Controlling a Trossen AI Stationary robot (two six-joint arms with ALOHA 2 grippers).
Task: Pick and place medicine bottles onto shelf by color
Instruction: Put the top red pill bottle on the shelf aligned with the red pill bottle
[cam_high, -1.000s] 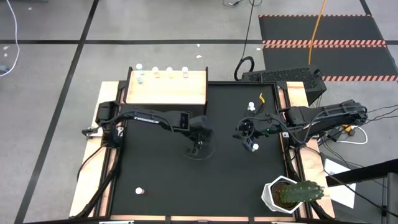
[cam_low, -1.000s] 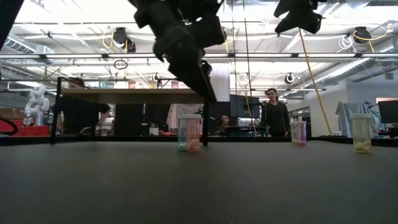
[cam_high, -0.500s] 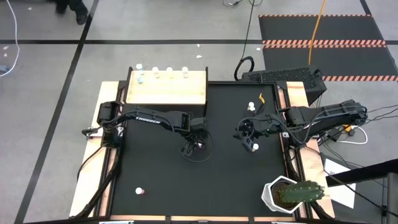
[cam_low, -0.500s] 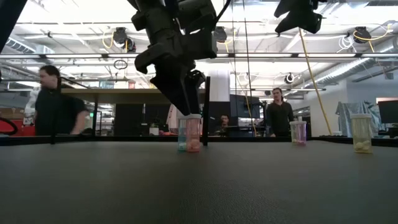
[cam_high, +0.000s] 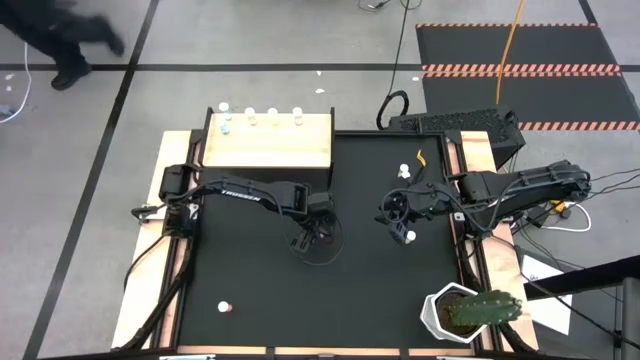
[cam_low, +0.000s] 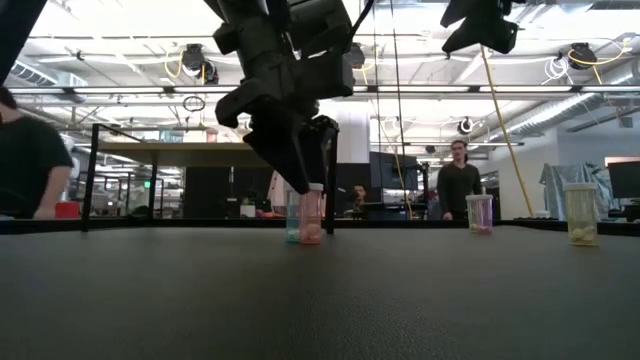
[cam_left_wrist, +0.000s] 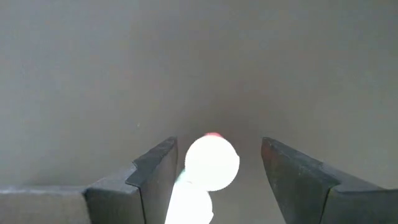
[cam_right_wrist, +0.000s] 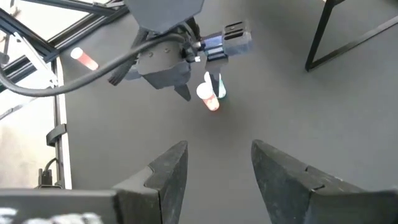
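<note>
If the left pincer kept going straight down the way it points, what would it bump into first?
The left pincer, open, points down at a white-capped medicine bottle standing between its fingers, so it would probably meet that bottle's cap or straddle it before reaching the black table mat.

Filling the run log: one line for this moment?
left gripper: open, straddling white-capped pink medicine bottle | right gripper: open, waiting | pale-wood shelf: five bottles

both arms matte black, white lettering on left forearm (cam_high: 235, 186), black cables trailing; claw fingers (cam_left_wrist: 149, 180) dark grey, angular, notched.
</note>
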